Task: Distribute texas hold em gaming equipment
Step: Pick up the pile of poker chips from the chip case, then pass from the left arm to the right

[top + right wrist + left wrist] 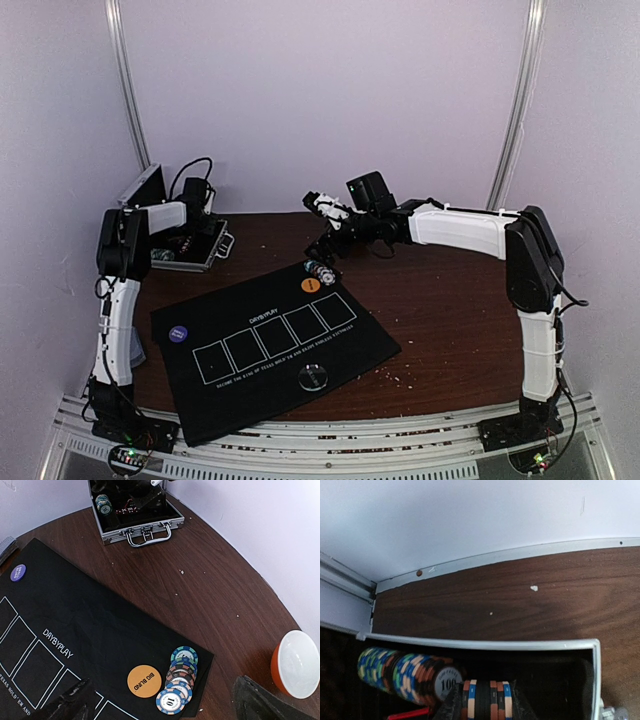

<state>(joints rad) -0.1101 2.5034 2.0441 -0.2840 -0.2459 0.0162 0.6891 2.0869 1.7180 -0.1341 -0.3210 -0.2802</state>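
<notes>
Chips [487, 697] stand on edge inside the case [485, 644], their row's axis running finger to finger across the left tool [487, 711], which is clenched on them, while the right tool [326, 250] hangs released well outside the case, over the mat [270, 345].

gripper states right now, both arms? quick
Left gripper: shut on a stack of chips.
Right gripper: open, holding nothing.

Probably a lab test booth: white walls [320, 100], aluminium frame rails [128, 90].
</notes>
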